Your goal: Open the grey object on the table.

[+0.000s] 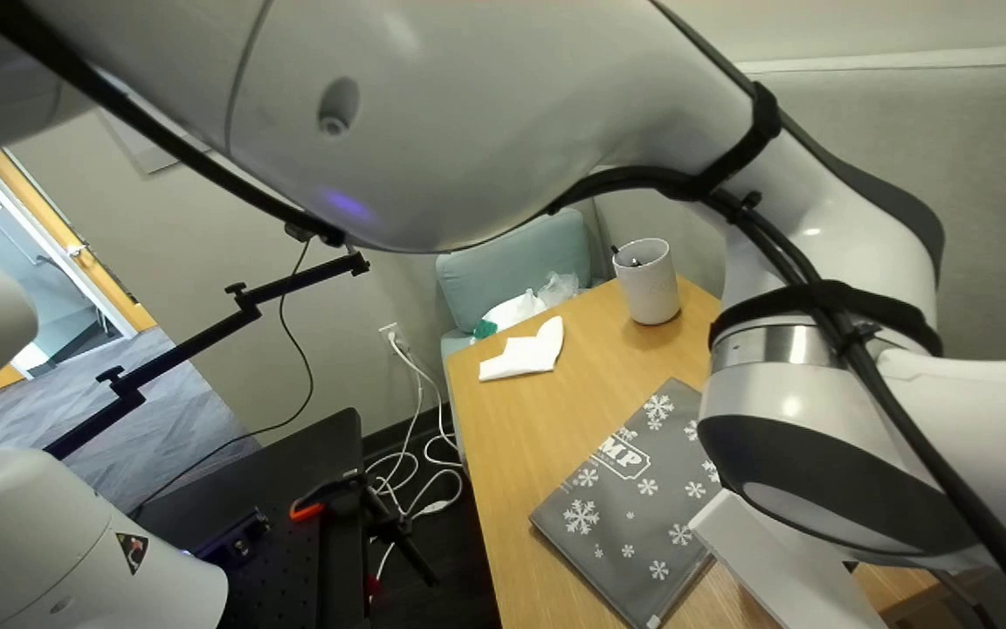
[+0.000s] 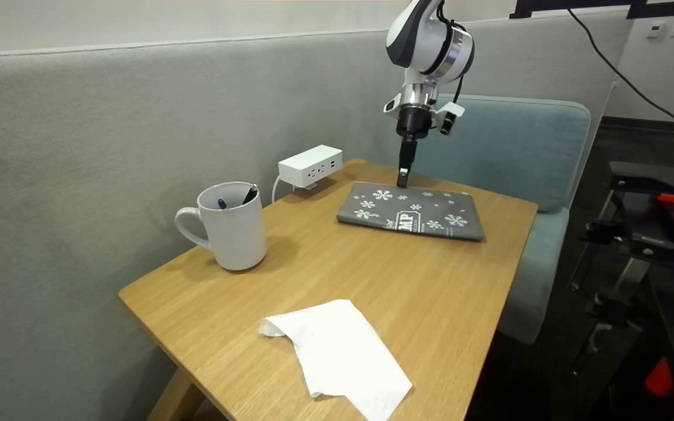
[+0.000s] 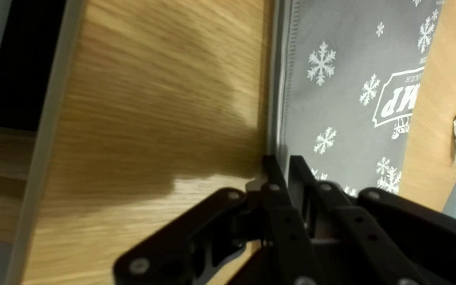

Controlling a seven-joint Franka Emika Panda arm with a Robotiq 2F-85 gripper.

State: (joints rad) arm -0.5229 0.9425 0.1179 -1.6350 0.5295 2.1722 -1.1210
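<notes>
The grey folder (image 1: pixel 608 524) lies flat and closed on the light wood table (image 1: pixel 512 445), with its white snowflake face up. It also shows in an exterior view (image 2: pixel 372 204) and in the wrist view (image 3: pixel 342 103), where a ridged seam runs along its near edge. My gripper (image 3: pixel 284 160) points down at this edge, with one fingertip on each side of it and a narrow gap between them. The black fingers reach the folder's far edge in an exterior view (image 2: pixel 402 178). I cannot tell whether they touch it. The arm hides the gripper in the remaining exterior view.
A white mug (image 2: pixel 234 228) with pens stands on the table near the grey wall. A white power-outlet box (image 2: pixel 310 166) is at the table's wall-side edge. A white paper napkin (image 2: pixel 343 356) lies at the far end from the arm. A blue-green seat (image 2: pixel 506 152) stands beside the table.
</notes>
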